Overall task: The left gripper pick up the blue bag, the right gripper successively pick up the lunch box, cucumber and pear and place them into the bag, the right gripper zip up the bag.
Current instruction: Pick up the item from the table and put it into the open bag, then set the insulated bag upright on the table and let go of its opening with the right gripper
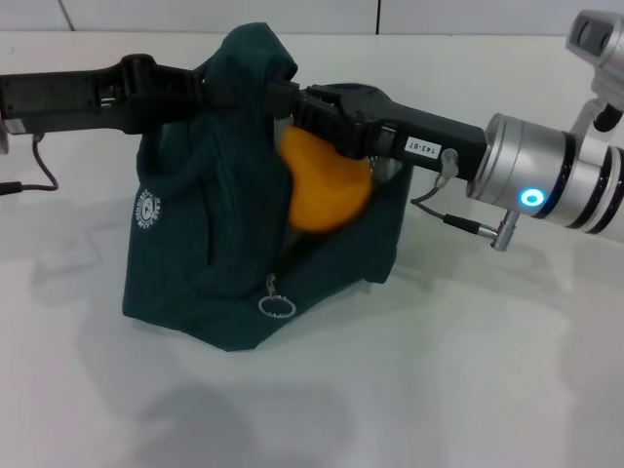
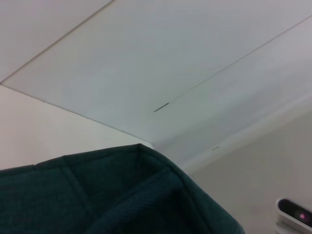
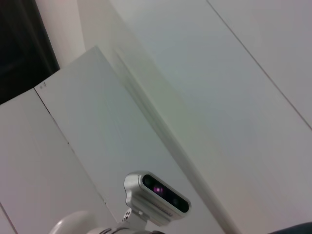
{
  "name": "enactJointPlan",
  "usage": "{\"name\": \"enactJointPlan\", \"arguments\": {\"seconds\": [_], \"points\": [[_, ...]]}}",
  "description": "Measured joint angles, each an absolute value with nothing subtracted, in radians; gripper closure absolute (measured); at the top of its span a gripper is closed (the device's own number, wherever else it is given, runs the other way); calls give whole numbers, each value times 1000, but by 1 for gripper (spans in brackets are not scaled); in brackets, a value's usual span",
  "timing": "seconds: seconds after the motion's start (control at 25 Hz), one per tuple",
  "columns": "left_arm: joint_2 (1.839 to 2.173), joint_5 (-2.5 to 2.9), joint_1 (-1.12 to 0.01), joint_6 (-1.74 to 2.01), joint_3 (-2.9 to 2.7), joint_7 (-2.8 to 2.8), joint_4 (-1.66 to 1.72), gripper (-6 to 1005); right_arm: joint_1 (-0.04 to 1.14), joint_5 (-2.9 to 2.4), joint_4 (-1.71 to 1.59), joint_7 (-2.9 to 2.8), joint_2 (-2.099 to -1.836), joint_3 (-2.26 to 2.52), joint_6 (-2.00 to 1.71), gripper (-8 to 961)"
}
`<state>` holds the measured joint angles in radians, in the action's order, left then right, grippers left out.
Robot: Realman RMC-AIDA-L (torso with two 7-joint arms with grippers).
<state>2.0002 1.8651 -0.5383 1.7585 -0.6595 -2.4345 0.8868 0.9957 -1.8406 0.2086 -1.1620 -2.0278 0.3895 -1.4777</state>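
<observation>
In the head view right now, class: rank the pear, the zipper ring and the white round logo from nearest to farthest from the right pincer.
1. The pear: just below the right pincer, in the blue bag mouth.
2. The white round logo: on the bag's left face.
3. The zipper ring: farthest, lower, on the bag's front.
</observation>
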Motion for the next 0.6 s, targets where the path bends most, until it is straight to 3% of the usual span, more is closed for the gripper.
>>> {"name": "enactJointPlan", "arguments": {"seconds": [0.2,0.6], "points": [[2000,1865,-538,1759,-660,-2434,888,883,976,-1836,199,-1174,-2028,388,-1511,865],[2000,1865,-537,1760,-660,-2435,891,881,867,-1829,116,-1241,-2024,306,-1587,461]]}}
